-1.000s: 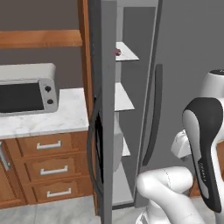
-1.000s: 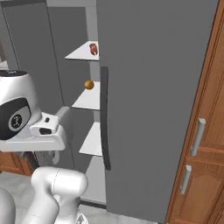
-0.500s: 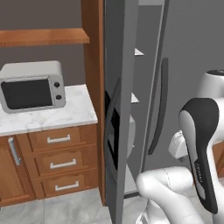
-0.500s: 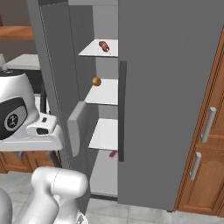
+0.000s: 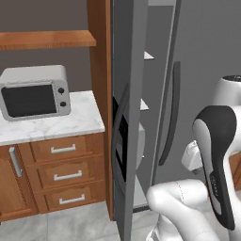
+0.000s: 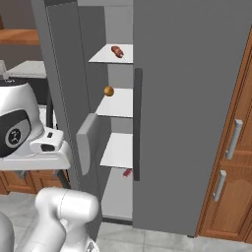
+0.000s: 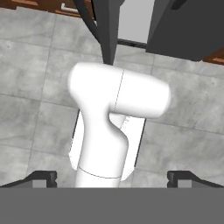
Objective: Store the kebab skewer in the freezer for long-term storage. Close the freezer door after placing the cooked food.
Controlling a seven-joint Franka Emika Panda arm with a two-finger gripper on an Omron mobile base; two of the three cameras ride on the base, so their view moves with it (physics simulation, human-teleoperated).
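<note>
The kebab skewer (image 6: 117, 51) lies on the top white shelf inside the freezer (image 6: 116, 147). The freezer door (image 6: 63, 93) stands partly open, and a grey bin (image 6: 90, 142) on its inner side shows. In the left base view the freezer door (image 5: 128, 117) is seen edge-on, with its black dispenser recess (image 5: 120, 141) facing left. My gripper (image 7: 113, 178) points down at the tiled floor, well away from the shelves. It is open, with its fingertips (image 7: 42, 176) far apart and nothing between them.
A small orange ball (image 6: 109, 91) sits on the second shelf and a small red item (image 6: 127, 172) on a lower one. The plain fridge door (image 6: 192, 98) is shut. A microwave (image 5: 34, 93) stands on the marble counter (image 5: 70, 123); wooden cabinets (image 6: 231, 157) stand to the right.
Both base views have shifted, so the camera has moved. The bin on the freezer door's inner side has come clear of my gripper in the right base view. The skewer stays on the top shelf.
</note>
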